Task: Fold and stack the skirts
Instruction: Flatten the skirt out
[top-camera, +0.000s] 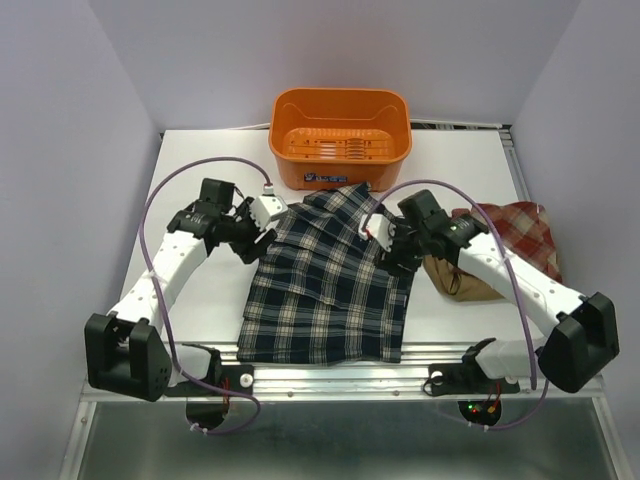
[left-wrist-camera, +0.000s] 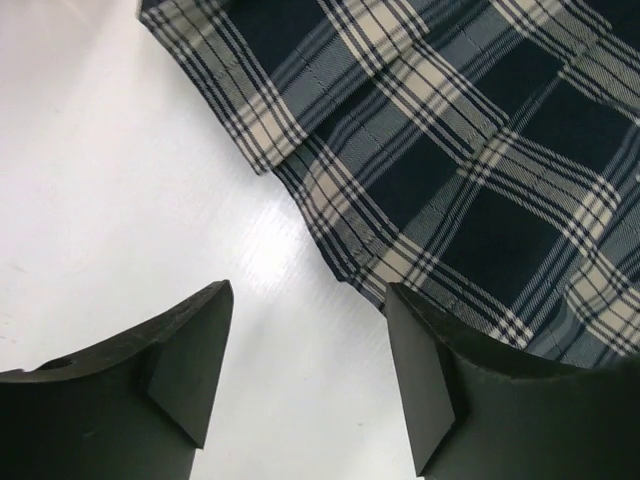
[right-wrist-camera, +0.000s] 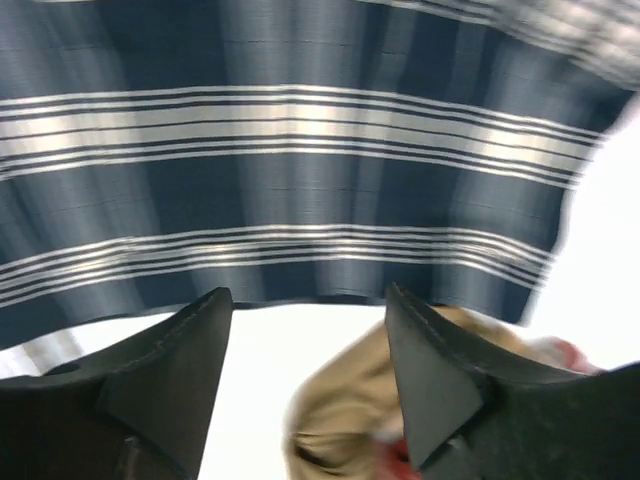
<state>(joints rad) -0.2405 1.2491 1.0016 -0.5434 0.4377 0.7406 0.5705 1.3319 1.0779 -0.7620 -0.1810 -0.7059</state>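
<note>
Fingers (left-wrist-camera: 170, 370) of my left gripper (left-wrist-camera: 307, 290) stand spread with nothing between them. Bare white table (top-camera: 200, 160) shows in the gap. The left edge of the navy-green-white plaid skirt (left-wrist-camera: 450, 180) runs just beside the gap, and my right-hand fingertip overlaps that edge in the wrist view. I cannot tell whether it touches the cloth.

Right gripper (right-wrist-camera: 308, 292): fingers likewise apart, holding nothing. The wrist picture is blurred. An edge of the plaid skirt crosses just beyond the fingertips, with table and the tan skirt (right-wrist-camera: 340, 420) on the near side of it.

From above, the plaid skirt lies mostly flat in the middle of the table between my two arms. Its near hem is close to the table's near edge. A fold line crosses it, and its far right corner reaches the orange basket's (top-camera: 300, 165) near wall.

The tan skirt lies bunched just right of the plaid one, partly behind my right arm. The red-and-white plaid skirt (top-camera: 515, 230) lies against its far side, near the table's right edge.

Open table lies left of the plaid skirt and on both sides of the basket.
</note>
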